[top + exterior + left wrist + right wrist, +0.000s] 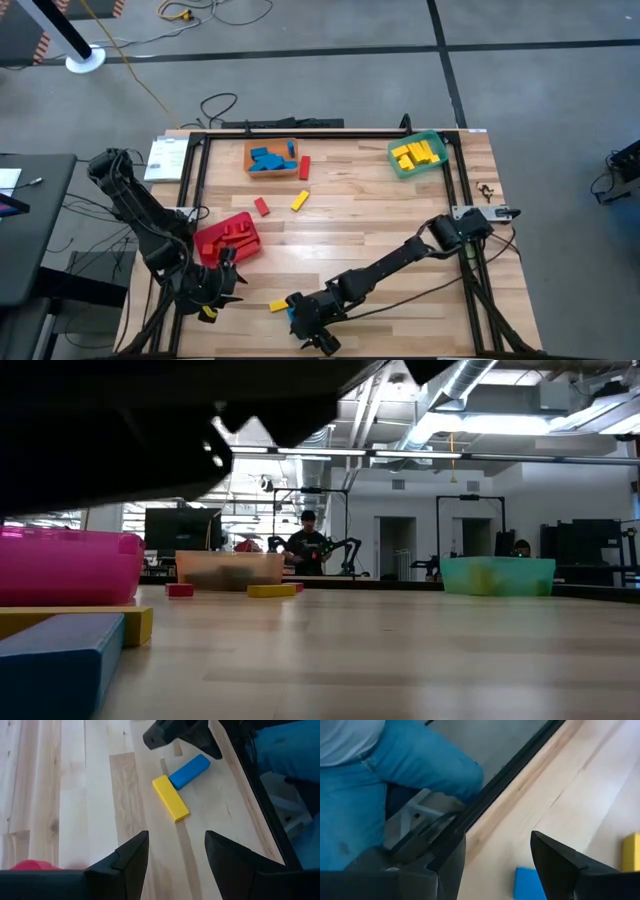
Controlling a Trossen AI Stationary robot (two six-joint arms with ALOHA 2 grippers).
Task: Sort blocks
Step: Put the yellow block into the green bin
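Note:
A yellow block point(278, 305) and a blue block point(291, 314) lie flat on the table near its front edge, meeting end to side in an L. The left wrist view shows the yellow block point(171, 797) and the blue block point(189, 771) beyond my open left gripper point(175, 852), which hangs above the bare wood at the front left point(215, 293). My right gripper point(308, 330) is open and low over the front edge, with the blue block point(527, 882) under the hand. It touches nothing.
A red bin point(228, 238) stands at the left. At the back stand an orange bin point(272, 158) with blue blocks and a green bin point(417, 155) with yellow blocks. Loose red point(262, 206), yellow point(300, 200) and red point(304, 167) blocks lie mid-table. A person in blue trousers point(380, 780) sits beyond the front edge.

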